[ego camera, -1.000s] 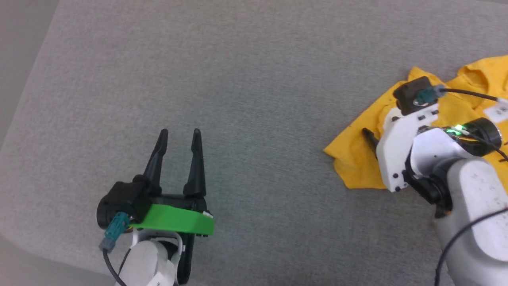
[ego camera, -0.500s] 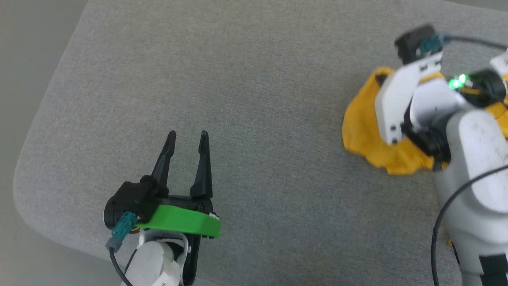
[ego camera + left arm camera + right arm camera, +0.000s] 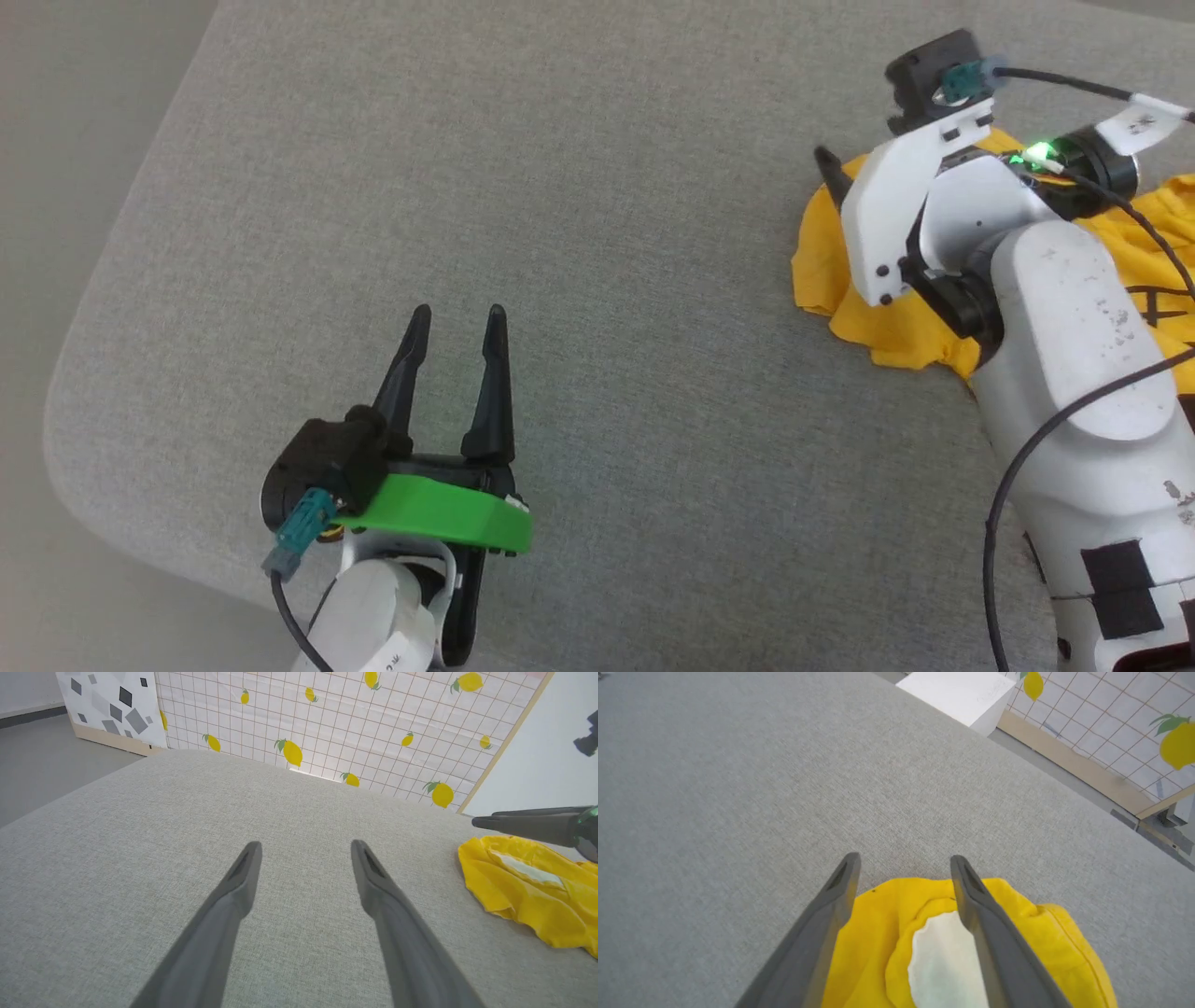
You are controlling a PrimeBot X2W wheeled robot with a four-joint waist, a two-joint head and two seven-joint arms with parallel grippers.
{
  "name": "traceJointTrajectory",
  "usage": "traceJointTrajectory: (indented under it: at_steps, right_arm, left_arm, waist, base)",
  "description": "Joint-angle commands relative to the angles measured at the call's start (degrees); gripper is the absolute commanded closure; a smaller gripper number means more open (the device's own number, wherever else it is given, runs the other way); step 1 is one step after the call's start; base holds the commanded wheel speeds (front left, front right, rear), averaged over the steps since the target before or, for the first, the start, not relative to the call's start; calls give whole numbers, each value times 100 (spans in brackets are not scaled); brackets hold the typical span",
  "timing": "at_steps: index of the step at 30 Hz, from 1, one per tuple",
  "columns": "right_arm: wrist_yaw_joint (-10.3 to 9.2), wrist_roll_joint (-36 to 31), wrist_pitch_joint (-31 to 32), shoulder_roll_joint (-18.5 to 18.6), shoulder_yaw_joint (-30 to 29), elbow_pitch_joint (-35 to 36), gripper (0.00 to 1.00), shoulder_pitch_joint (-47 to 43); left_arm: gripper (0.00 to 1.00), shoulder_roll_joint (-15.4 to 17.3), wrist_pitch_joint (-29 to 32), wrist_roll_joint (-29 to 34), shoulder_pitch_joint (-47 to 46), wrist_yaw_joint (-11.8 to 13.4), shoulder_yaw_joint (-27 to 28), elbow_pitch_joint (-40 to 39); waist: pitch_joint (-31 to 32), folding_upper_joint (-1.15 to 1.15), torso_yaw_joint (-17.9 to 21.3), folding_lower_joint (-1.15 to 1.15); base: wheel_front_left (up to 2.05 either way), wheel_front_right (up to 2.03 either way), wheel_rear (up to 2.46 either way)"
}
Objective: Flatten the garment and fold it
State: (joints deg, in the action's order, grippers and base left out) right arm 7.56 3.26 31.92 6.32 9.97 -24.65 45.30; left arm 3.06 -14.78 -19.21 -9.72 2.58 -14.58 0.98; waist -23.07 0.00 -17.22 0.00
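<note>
Two pairs of fingers are spread wide and neither holds anything. The left fingers (image 3: 403, 373) hover over bare worktop (image 3: 597, 233) at about 9 o'clock in the head view, well apart from the cloth. The right fingers (image 3: 831, 910) hang just above the shirt (image 3: 873, 933), with a rolled fold and a white patch (image 3: 941, 956) showing between them. Whether the tips touch the fabric you cannot tell.

The shirt lies bunched at about 2 o'clock in the head view, partly hidden under the right arm (image 3: 1055, 280) and running out of view at 3 o'clock.

You have just let go of the shirt with the right fingers after moving it; the next step looks like taking a new hold on this nearest edge so you can drag the shirt out toward the open middle. Lower the right fingers until they straddle one layer at the rim of the fold, not the whole roll. Close firmly, then draw toward 9 o'clock low over the worktop, so the thin fabric slides open rather than lifting into a lump. Bring the left fingers over to take a second corner before you spread it.

As it lies, the heap's long axis seems to run roughly from 9 to 3 o'clock, with a rounded lobe pointing toward 9. Which way the collar or hem points you cannot tell.
</note>
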Motion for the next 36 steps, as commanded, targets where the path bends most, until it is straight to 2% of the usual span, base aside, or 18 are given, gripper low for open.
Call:
traceJointTrajectory:
  at_steps: [1, 6, 10, 15, 19, 22, 27, 32, 36]
  right_arm:
    - [-8, 149, -118, 13, -12, 140, 0, 96]
    - [-8, 467, -567, 249, -262, 1144, 0, -415]
    - [-8, 375, -919, 281, -870, 2238, 0, -1246]
    - [-8, 67, -1445, -127, -1979, 3655, 0, -2605]
    - [-8, -40, -1977, -326, -2589, 4441, 0, -3778]
    - [-8, 429, -2419, -340, -2958, 4516, 0, -4509]
    - [-8, 961, -3216, -343, -3124, 4018, 0, -5283]
    - [-8, 894, -3523, -343, -3059, 3842, 0, -5281]
    - [-8, 853, -3550, -344, -3137, 3875, 0, -5051]
  left_arm:
    - [0, -18, -22, 33, -56, 21, 14, 3]
    - [0, -18, -22, 171, 78, 27, 157, -23]
    - [0, 17, -22, 306, 251, -10, 319, -55]
    - [0, 100, -22, 414, 460, -33, 488, -152]
    - [0, 168, -22, 468, 592, -55, 565, -205]
    - [0, 205, -22, 491, 693, -38, 631, -251]
    - [0, 234, -22, 488, 887, 9, 730, -328]
    - [0, 332, 171, 579, 741, -51, 594, -436]
    - [0, 468, 806, 713, 128, -292, 264, -481]
  waist:
    - [121, 0, 106, 0]
    - [422, 0, 404, 0]
    - [611, 0, 700, 0]
    - [711, 0, 1064, 0]
    - [703, 0, 1296, 0]
    - [690, 0, 1463, 0]
    - [703, 0, 1746, 0]
    - [647, 0, 1876, 0]
    - [477, 0, 1831, 0]
  base:
    - [0, 0, 0]
    - [0, 0, 0]
    - [0, 0, 0]
    - [0, 0, 0]
    - [0, 0, 0]
    - [0, 0, 0]
    - [0, 0, 0]
    - [0, 0, 0]
    - [0, 0, 0]
